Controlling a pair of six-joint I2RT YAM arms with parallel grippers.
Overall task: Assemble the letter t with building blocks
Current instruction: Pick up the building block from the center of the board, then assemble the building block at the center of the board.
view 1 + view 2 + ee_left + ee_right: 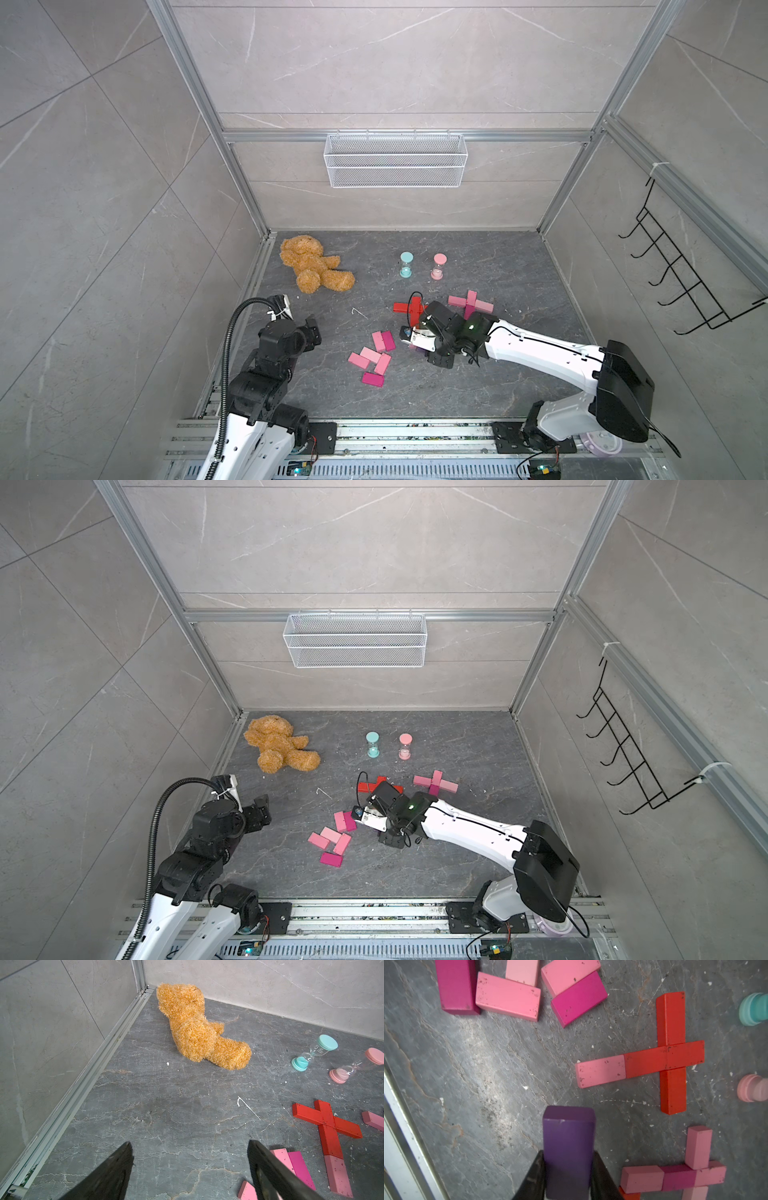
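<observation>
My right gripper (568, 1154) is shut on a purple block (569, 1136), which sticks out from the jaws above the dark floor. A red cross of blocks (670, 1057) with a pink block (600, 1071) at the end of its stem lies beside it. The red cross (409, 308) is partly hidden by my right wrist in both top views. A pink and magenta cross (470, 303) lies further right. Several loose pink and magenta blocks (374, 357) lie to the left of the held block. My left gripper (189, 1144) is open and empty, over bare floor at the left.
A teddy bear (311, 266) lies at the back left. A teal hourglass timer (406, 264) and a pink one (438, 266) stand behind the crosses. A wire basket (395, 160) hangs on the back wall and a black hook rack (681, 274) on the right wall.
</observation>
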